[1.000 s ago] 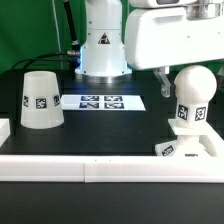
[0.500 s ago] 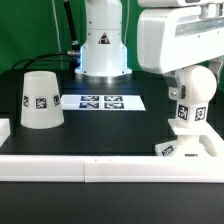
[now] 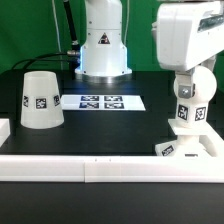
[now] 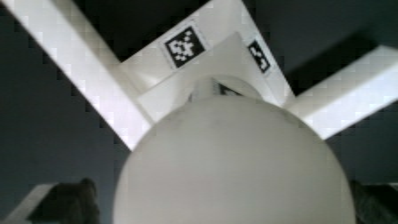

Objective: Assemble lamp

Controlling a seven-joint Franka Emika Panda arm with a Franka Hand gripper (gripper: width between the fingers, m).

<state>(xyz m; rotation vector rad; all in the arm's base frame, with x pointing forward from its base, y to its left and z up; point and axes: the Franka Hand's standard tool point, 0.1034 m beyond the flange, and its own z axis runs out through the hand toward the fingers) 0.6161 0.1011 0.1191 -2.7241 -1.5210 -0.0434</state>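
The lamp bulb stands upright on the low blocky base (image 3: 186, 148) at the exterior view's right; its tagged stem (image 3: 188, 112) shows, as does the round head behind my gripper. My gripper (image 3: 193, 88) is down over the bulb. In the wrist view the bulb's round head (image 4: 231, 150) fills the space between my gripper's (image 4: 222, 205) dark fingers (image 4: 63, 200), which stand on either side of it with a small gap, open. The tagged base (image 4: 192, 55) shows beyond the bulb. The cone shade (image 3: 40, 98) stands alone at the exterior view's left.
The marker board (image 3: 100, 101) lies flat at mid-table in front of the white robot pedestal (image 3: 103, 40). A white rail (image 3: 100, 168) runs along the near edge, with a short white block (image 3: 4, 128) at the exterior view's left.
My gripper has stayed over the bulb, with its round head still visible. The bulb, base and shade have not moved.
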